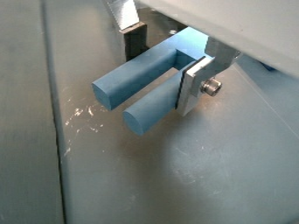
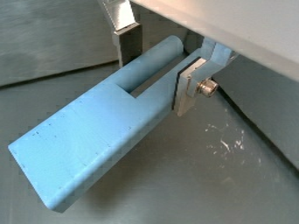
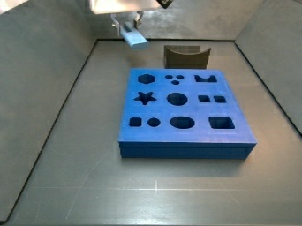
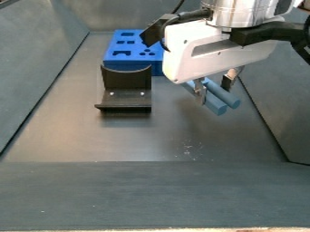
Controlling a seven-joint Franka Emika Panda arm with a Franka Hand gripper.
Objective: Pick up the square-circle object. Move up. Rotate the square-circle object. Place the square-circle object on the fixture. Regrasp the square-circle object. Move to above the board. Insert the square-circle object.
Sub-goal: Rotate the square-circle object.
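While raised clear of the floor at the left of a side view, gripper clamped on the square-circle object, peg tilted between the fingers. Further right, fixture bare, just behind the board, holes all unfilled. Pickup and lift judged done; rotation perhaps under way; placing, regrasp, move above board and insertion left.
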